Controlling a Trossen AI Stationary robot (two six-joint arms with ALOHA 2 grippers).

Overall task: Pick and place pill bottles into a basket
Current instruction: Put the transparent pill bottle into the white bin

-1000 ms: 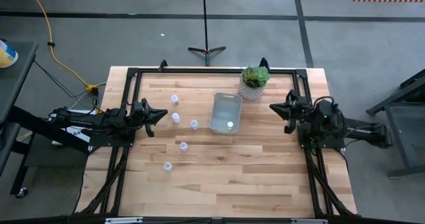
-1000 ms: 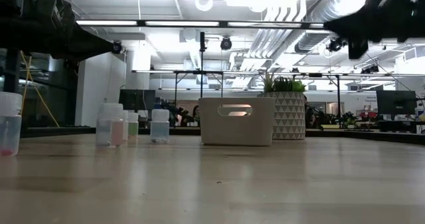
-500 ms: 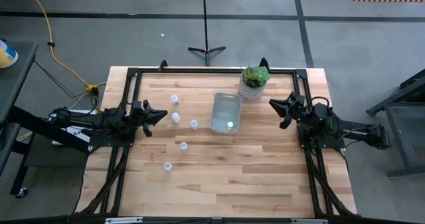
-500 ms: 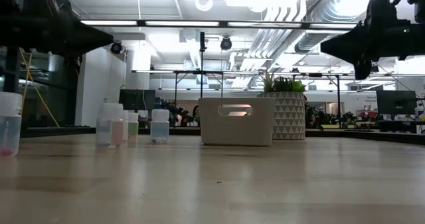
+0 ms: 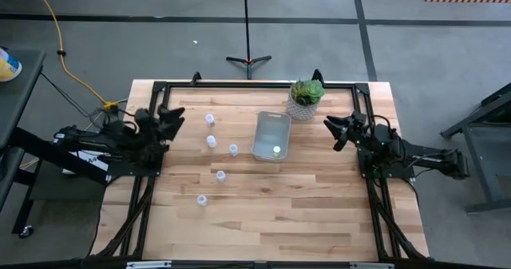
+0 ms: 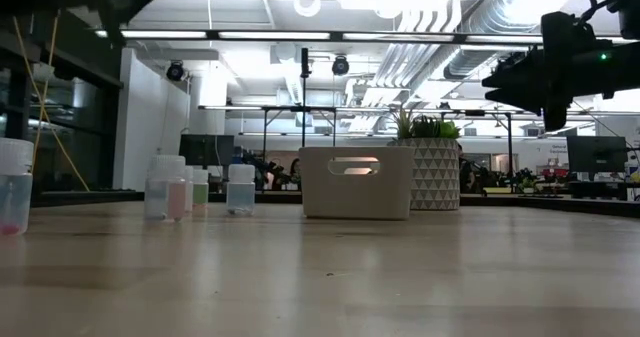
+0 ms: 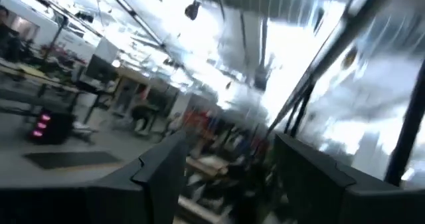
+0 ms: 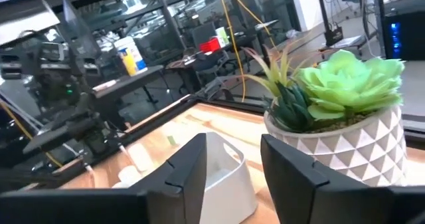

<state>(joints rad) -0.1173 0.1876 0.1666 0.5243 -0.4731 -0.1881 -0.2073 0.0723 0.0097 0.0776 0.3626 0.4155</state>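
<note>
No readable text, labels or numbers anywhere

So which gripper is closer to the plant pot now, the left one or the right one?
The right. The right gripper is open just beside the plant pot, on its right-arm side. The left gripper is open across the table, beyond the basket and pill bottles.

Upright pill bottles [image 5: 211, 141] beside basket [image 5: 271, 135]

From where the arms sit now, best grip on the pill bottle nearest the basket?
Probably from straight above, fingers closing across the cap of the pill bottle. It stands upright, apart from the other bottles, beside the basket. The left gripper, open, is the closer one.
</note>
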